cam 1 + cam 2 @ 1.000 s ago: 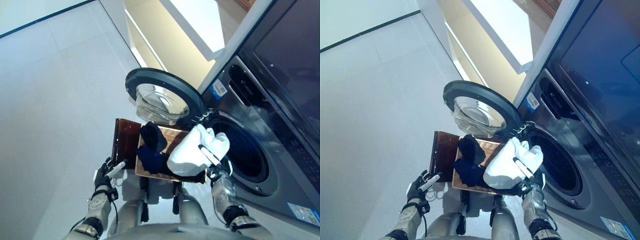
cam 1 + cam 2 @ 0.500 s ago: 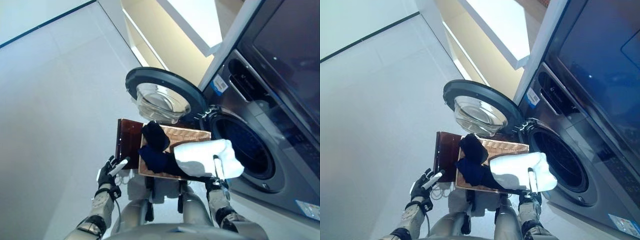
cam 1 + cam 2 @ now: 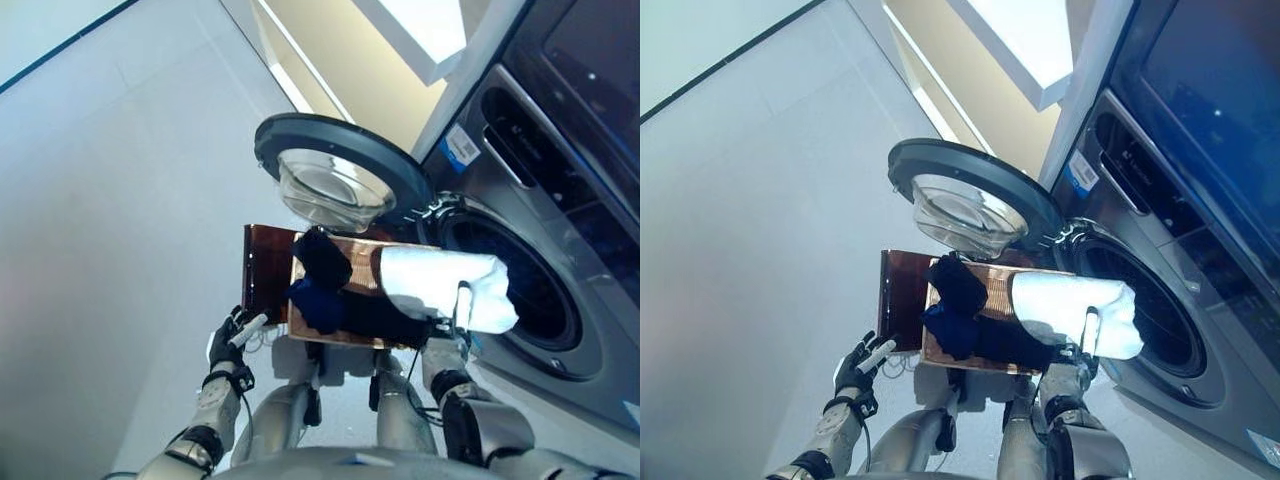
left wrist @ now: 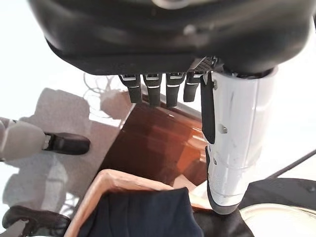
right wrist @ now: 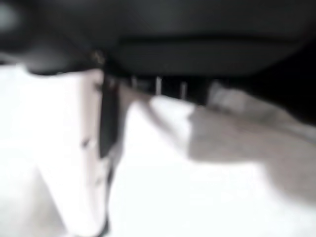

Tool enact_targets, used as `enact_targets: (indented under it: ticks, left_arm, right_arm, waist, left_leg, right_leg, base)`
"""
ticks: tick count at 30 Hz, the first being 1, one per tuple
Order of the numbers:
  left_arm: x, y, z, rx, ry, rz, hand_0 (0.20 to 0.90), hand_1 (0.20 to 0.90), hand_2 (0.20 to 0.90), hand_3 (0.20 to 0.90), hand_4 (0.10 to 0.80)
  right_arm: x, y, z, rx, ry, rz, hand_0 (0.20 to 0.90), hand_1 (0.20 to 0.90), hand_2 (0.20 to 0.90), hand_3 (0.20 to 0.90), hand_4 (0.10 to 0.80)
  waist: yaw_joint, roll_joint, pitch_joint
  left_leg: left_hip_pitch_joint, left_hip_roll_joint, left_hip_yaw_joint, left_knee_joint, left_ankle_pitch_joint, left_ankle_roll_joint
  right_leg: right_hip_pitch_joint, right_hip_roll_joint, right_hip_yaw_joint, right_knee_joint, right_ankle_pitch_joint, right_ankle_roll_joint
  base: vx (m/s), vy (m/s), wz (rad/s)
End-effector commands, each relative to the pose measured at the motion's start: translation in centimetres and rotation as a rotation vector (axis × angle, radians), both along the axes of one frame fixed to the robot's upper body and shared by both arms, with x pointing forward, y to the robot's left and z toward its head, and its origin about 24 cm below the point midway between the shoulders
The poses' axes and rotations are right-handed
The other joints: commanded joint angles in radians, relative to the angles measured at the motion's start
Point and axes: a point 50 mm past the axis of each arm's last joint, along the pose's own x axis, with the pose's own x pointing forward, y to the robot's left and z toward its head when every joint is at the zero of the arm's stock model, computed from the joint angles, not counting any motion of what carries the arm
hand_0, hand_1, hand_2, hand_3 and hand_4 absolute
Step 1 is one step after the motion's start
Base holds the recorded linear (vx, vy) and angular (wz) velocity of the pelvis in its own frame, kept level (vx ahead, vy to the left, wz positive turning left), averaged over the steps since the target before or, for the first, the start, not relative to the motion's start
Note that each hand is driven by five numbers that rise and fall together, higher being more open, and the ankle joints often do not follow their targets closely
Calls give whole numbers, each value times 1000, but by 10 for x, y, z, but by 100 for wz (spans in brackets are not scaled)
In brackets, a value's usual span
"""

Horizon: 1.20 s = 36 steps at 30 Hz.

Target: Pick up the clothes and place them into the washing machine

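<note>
Left eye view: the right hand (image 3: 452, 330) grips a bunched white garment (image 3: 440, 285), lifted just before the washing machine (image 3: 560, 250) drum opening.
Dark clothes (image 3: 325, 280) fill the wicker basket (image 3: 940, 352) under the open door (image 3: 335, 165); the left hand (image 4: 163, 89) hangs beside it, fingers apparently relaxed, empty.

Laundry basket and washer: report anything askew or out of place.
Nothing is spilled or damaged. The washing machine door stands open. The right hand holds the white garment between the wicker basket and the drum opening. Dark clothes remain in the basket.
</note>
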Motion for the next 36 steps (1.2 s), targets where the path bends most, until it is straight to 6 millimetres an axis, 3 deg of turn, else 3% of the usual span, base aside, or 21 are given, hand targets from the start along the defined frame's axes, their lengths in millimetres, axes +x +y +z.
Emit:
enact_targets:
  ticks: [1,9,22,29,36]
  left_arm:
    - [13,5,11,27,-84,11,900,900,900,900,800]
    - [7,5,8,38,-66,3,900,900,900,900,800]
    - [11,11,13,69,-91,9,900,900,900,900,800]
    - [4,16,10,72,-79,17,900,900,900,900,800]
    - [6,10,11,76,-87,-18,900,900,900,900,800]
  right_arm:
    - [13,-58,43,-131,-116,-225,200,200,200,200,300]
    - [19,-98,78,-124,-179,-445,200,200,200,200,300]
    - [-5,-144,99,-122,-179,-679,200,200,200,200,300]
    - [-5,-172,140,-218,-274,-717,200,200,200,200,300]
    - [-10,-193,173,-238,-247,-813,200,200,200,200,300]
  waist:
    - [15,-15,-2]
    - [32,14,-16]
    - [30,63,-28]
    - [27,93,-25]
    - [31,115,-34]
  left_leg:
    - [-48,-38,-16,102,-75,-63]
    - [-60,-39,-20,73,-61,-68]
    - [-90,-44,-14,61,-52,-75]
    - [-106,-48,-6,57,-47,-78]
    - [-121,-44,2,33,-30,-83]
  right_leg:
    - [19,-13,3,-8,-1,-11]
    - [0,-9,6,-19,0,-10]
    - [-45,-8,15,-8,-8,-14]
    - [-84,-9,33,24,-17,-19]
    - [-113,-5,42,23,-17,-19]
  base:
    - [46,-11,5]
    - [11,-6,1]
    - [-1,1,0]
    - [-14,10,-5]
    - [-2,-2,-3]
